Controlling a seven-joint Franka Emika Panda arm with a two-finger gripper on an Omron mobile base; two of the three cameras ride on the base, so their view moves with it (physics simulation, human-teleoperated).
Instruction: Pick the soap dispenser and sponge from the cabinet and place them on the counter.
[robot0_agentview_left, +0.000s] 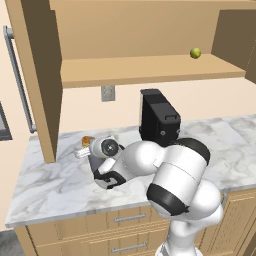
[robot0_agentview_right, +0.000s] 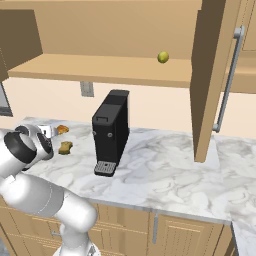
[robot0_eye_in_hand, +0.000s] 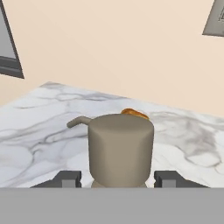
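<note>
The soap bottle (robot0_eye_in_hand: 120, 148) is already out of the cabinet (robot0_agentview_left: 145, 70) and down at the tabletop (robot0_agentview_left: 60, 185), near its back left corner, close to the wall. In the hand view it stands between the two fingertips (robot0_eye_in_hand: 65, 178) of the claw (robot0_eye_in_hand: 120, 179), its thin nozzle pointing off to one side. Each tip sits just outside the bottle's flanks, so the claw is either loosely around it or lightly gripping it; I cannot tell whether the pads press the bottle, nor whether its base rests on the marble.

The sponge (robot0_agentview_right: 65, 147) lies on the tabletop too, near that same left end, just beside an orange-brown lump (robot0_agentview_right: 62, 129) that sits closer to the wall. Judging from this, both things have left the cabinet, and what is left is to let go of the bottle and pull the arm clear. On the cabinet shelf only a small green ball (robot0_agentview_left: 195, 52) shows, toward the right end. A black coffee machine (robot0_agentview_left: 159, 119) stands mid-tabletop by the wall.

The arm is folded low and reaches leftward over the tabletop's front edge, elbow bulging forward, wrist turned so the hand points roughly level toward the back wall.
</note>
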